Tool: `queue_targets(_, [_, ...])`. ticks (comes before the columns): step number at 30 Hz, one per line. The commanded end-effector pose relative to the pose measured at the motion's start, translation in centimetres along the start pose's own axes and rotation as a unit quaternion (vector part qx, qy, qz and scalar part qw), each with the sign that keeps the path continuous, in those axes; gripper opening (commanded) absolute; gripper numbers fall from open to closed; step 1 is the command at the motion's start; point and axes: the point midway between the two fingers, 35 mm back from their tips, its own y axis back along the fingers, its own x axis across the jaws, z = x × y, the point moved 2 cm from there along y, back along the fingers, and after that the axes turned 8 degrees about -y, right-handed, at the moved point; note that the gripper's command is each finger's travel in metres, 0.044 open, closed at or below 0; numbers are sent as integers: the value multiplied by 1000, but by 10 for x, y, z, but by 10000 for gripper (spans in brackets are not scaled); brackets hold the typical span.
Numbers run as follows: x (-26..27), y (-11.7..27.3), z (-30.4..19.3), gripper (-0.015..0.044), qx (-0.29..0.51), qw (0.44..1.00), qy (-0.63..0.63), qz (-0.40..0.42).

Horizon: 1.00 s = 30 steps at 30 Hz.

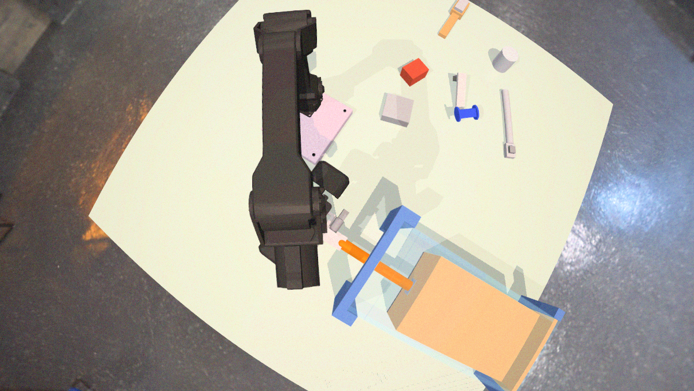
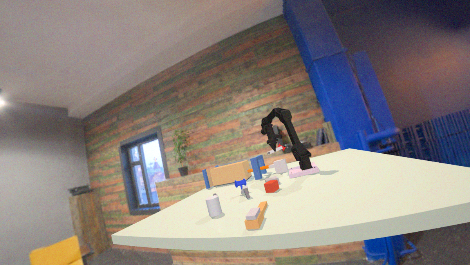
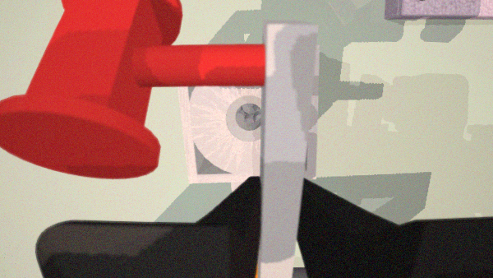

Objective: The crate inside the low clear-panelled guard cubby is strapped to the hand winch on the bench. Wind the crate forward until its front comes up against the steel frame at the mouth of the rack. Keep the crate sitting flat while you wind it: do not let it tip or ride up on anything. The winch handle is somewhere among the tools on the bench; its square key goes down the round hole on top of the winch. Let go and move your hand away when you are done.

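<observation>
Item one, crate (image 1: pixel 471 310) (image 2: pixel 228 173): tan, sitting flat behind the blue steel frame (image 1: pixel 387 242) (image 2: pixel 255 168), its front short of that landmark. Item two, orange strap (image 1: pixel 388 274) (image 2: pixel 264 167): runs from the crate through the frame towards the pale winch (image 2: pixel 280 166) (image 3: pixel 214 136) on the frame's other side. Item three, my gripper (image 2: pixel 275 149) (image 3: pixel 274 187): clenched on the pale, red-knobbed handle (image 1: pixel 336 224) (image 2: pixel 271 151) (image 3: pixel 285 123), held higher than the frame, its key out of the winch.
</observation>
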Motion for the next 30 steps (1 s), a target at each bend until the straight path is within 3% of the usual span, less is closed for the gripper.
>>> queue_targets(1, [7, -1, 13, 0, -4, 997, -78, -9])
queue_targets(12, [8, -2, 13, 0, -5, 997, -73, 14])
queue_targets(30, [2, -4, 13, 0, 4, 982, -72, 173])
